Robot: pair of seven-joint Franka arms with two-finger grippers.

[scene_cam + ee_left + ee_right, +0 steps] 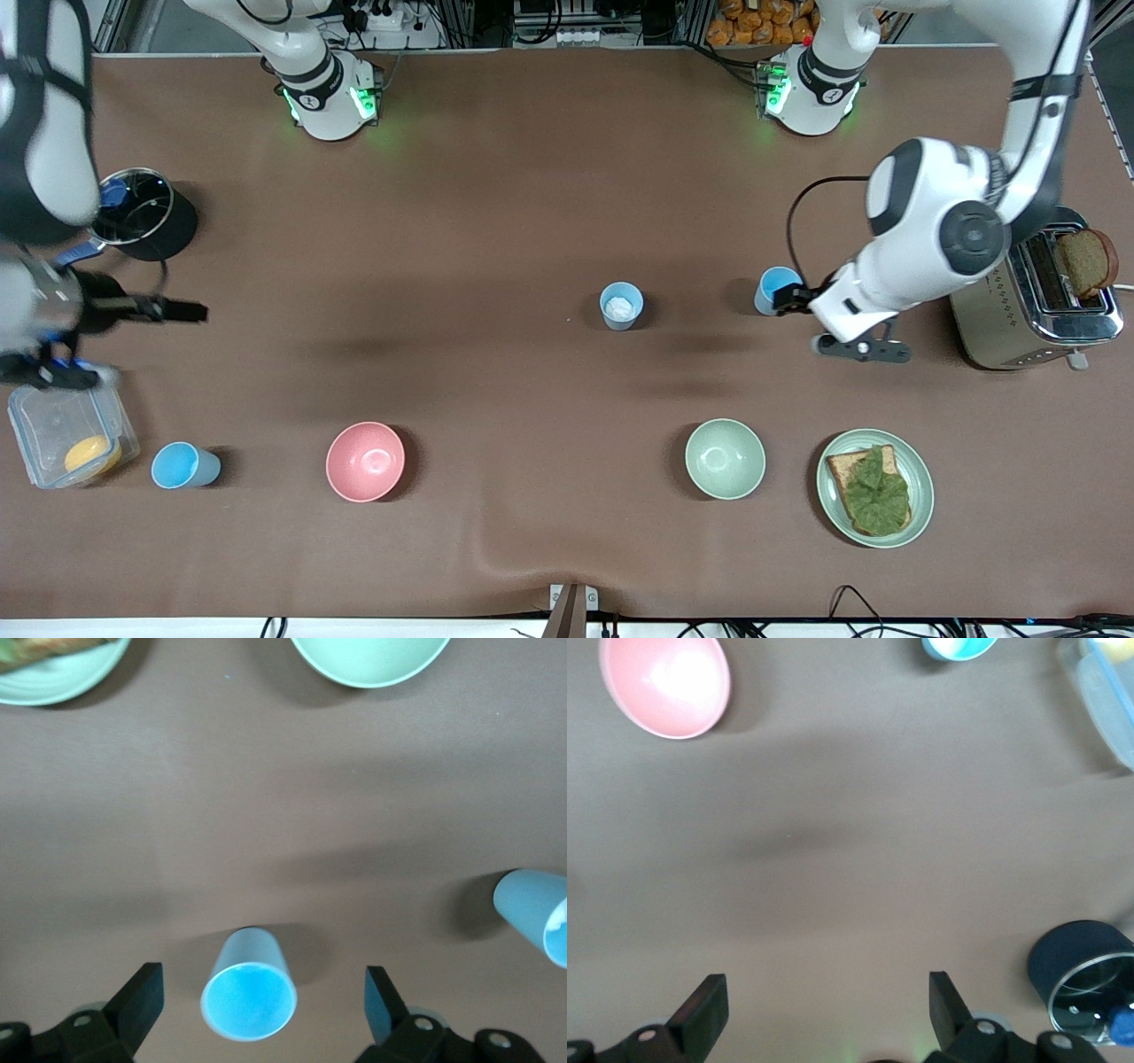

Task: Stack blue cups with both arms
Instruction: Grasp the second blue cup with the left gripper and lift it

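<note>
Left gripper (261, 1010), fingers apart, hovers above sky-blue cup (249, 997) mid-counter, poised to grasp | grey-blue cup (621, 306) stands beside it | right gripper (828, 1014) hangs open above bare counter (850, 859) near black pot (1085, 979)

The whole desk (532, 177) is seen from high above by the front camera, facing the two arm bases along its top edge. The desk is looked down on from close by the left wrist camera, over a blue cup (249, 997) and a green bowl (368, 660), both shared with the front view. The pink bowl (664, 684) and black pot (1083, 979) are shared by the right wrist view.
</note>
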